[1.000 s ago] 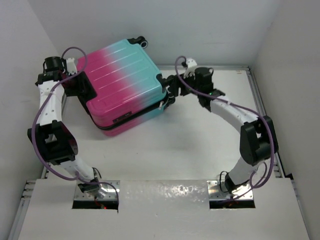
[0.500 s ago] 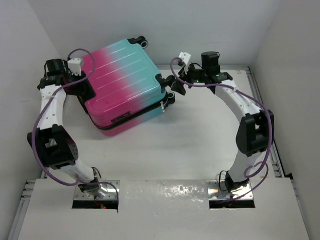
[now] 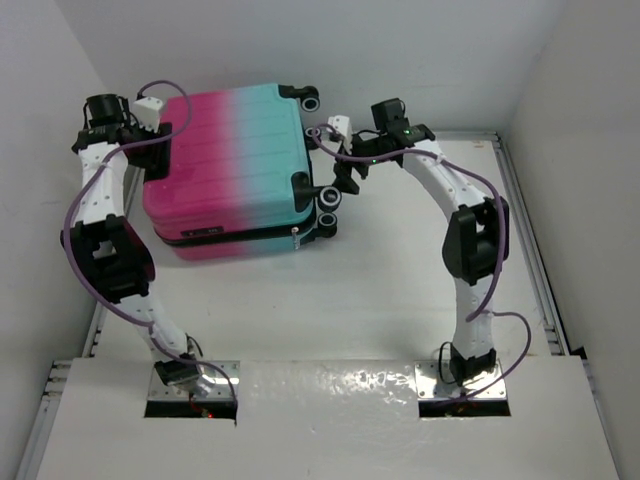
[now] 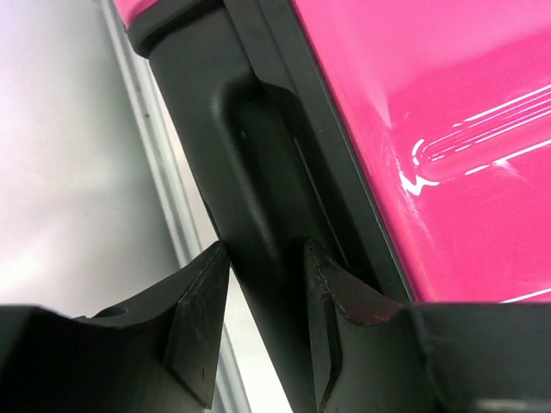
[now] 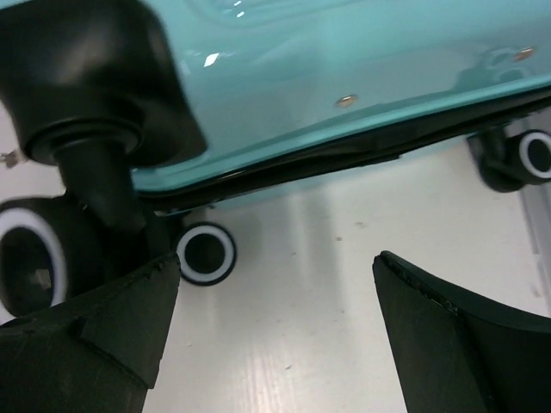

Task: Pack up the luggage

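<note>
The luggage (image 3: 230, 160) lies shut and flat at the back left of the table, its ribbed shell pink on the left and teal on the right. My left gripper (image 3: 152, 150) is at its pink end. In the left wrist view this gripper (image 4: 267, 292) is shut on the luggage's black handle (image 4: 258, 163), beside the pink shell (image 4: 456, 120). My right gripper (image 3: 340, 178) stands open at the teal end, next to the black wheels (image 3: 328, 198). In the right wrist view this gripper (image 5: 275, 318) has only bare table between its fingers, and the teal shell (image 5: 344, 77) and a white-rimmed wheel (image 5: 207, 254) lie just beyond.
White walls close in the table at the back, left and right. A metal rail (image 3: 528, 230) runs along the right edge and another rail (image 4: 159, 172) passes close by the handle on the left. Both arm bases (image 3: 190, 378) sit at the near edge.
The luggage has turned clockwise and now lies square to the table. My right gripper has opened wide and turned at the wheel end. My left gripper has stayed on the handle.
</note>
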`<state>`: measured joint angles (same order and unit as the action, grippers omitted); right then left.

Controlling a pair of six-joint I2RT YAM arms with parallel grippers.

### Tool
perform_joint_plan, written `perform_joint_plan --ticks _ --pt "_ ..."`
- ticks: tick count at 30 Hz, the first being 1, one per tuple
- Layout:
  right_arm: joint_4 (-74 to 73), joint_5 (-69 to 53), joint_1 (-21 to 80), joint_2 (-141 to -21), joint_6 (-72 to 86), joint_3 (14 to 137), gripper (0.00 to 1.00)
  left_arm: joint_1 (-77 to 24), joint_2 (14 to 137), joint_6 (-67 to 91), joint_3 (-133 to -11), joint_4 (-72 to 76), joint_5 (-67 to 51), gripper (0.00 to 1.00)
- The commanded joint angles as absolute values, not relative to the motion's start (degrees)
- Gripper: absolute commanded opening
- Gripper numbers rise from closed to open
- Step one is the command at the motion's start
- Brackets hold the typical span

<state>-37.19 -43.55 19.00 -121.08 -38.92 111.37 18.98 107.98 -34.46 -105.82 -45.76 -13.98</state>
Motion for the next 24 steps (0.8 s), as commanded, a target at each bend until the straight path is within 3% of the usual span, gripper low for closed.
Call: perform_joint_plan --ticks 1,5,11,15,18,24 --pt "-41.1 -46.9 20.5 -114.4 -42.1 107.4 0.92 17.1 108.8 -40.1 -100.9 -45.0 -9.0 0.00" --pt "-33.4 -43.4 21.4 -108.1 -37.9 103.5 0.93 15.1 108.6 -39.4 -99.9 -44.6 -8.3 0.00" --pt "-40.9 -38.6 21.0 -103.6 -41.0 104.4 0.94 14.9 107.5 -38.3 -100.8 -44.1 -8.3 0.00" --pt "-37.6 -37.4 20.9 -100.7 -37.9 100.7 0.95 14.9 107.1 -38.4 -100.7 -44.2 -8.2 0.00" --pt "-33.7 -43.8 21.4 -101.9 -34.1 98.9 0.95 14.8 107.3 -38.5 -100.5 -44.1 -7.7 0.00" --pt "-42.2 -38.3 27.5 -109.8 -41.7 104.2 0.95 14.9 107.1 -38.4 -100.6 -44.3 -7.7 0.00"
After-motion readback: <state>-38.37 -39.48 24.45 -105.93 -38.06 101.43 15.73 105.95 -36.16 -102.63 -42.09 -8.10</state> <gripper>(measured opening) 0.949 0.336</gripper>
